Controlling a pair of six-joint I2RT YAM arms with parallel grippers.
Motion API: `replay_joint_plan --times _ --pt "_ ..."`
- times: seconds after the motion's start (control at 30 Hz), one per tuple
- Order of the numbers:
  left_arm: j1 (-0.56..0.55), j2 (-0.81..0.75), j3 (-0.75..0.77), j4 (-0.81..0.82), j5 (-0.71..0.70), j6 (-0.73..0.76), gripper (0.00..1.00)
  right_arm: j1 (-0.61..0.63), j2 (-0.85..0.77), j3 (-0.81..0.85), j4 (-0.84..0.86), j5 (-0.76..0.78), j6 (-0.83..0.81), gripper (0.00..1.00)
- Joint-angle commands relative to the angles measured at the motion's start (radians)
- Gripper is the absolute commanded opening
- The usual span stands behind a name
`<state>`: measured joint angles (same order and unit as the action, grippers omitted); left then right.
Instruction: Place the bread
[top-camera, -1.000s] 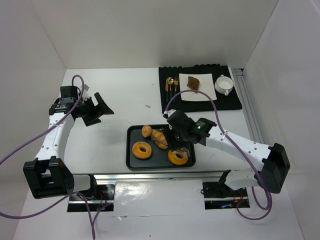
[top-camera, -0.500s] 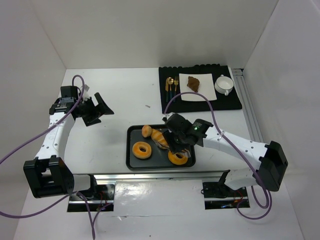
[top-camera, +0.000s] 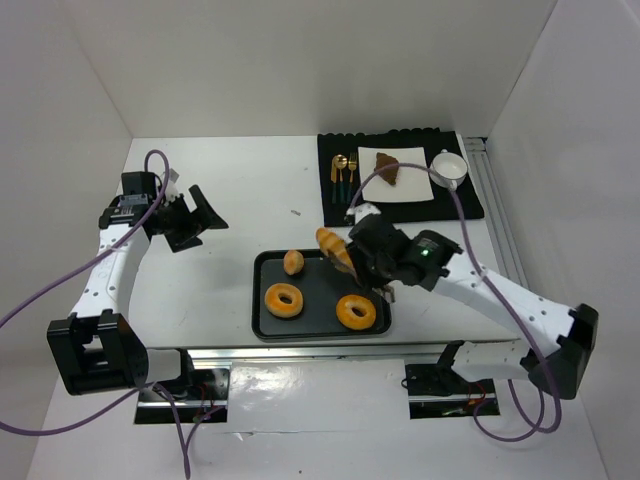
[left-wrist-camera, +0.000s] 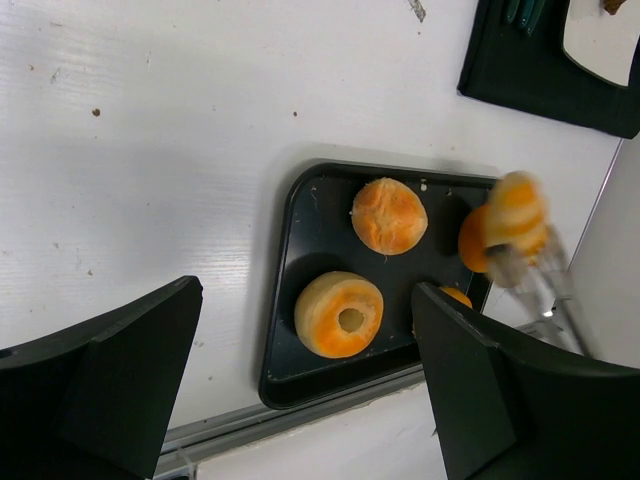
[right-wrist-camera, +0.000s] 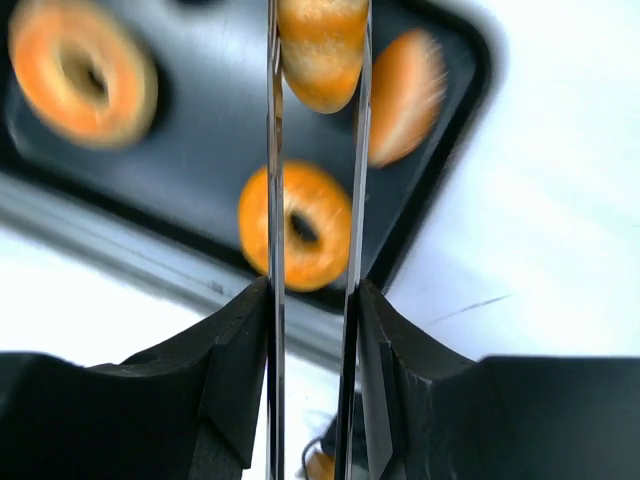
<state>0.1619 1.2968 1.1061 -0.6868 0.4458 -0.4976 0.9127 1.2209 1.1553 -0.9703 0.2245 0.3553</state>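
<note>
Bread pinched by right fingers, above tray

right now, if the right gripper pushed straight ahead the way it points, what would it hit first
The right gripper holds tongs with the bread roll at their tips, so that leads. Beyond it lies the tray near the round bun, though height is unclear.

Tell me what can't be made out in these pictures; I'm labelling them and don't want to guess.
- Right wrist view: the bread in the tongs is cut off by the top edge; a donut and the bun below are motion-blurred.
- Left wrist view: bread and tongs are blurred; the plate is cut off by the corner.
- Top view: the cutlery is too small to identify.
</note>
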Motion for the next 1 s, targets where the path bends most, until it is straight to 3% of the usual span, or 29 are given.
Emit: replay_joint_plan --times 0.0,0.2,0.3,0.37,0.57,0.73,0.97 --pt "-0.001 0.012 -0.003 0.029 0.019 0.013 1.00 -0.107 -0.066 0.093 -0.033 0.153 0.020 0.41" --pt "-0.001 0.012 -0.003 0.029 0.042 0.004 1.00 -0.420 0.043 0.115 0.246 0.196 -0.021 0.48" --pt "-0.001 0.002 -0.003 0.029 0.051 0.004 1.00 -0.630 0.184 0.142 0.392 0.101 -0.032 0.48" --pt "-0.001 -0.007 -0.003 0.029 0.051 0.004 1.00 -0.690 0.247 0.184 0.452 0.038 -0.044 0.48" --pt "-0.001 -0.007 0.006 0.007 0.039 0.013 1.00 -0.755 0.457 0.311 0.502 0.039 -0.064 0.48" --pt "-0.001 0.012 0.006 0.007 0.039 0.013 1.00 -0.775 0.511 0.302 0.579 -0.005 -0.053 0.48" --pt "-0.001 0.021 0.015 0.007 0.039 0.022 1.00 -0.775 0.534 0.325 0.541 0.019 -0.039 0.66"
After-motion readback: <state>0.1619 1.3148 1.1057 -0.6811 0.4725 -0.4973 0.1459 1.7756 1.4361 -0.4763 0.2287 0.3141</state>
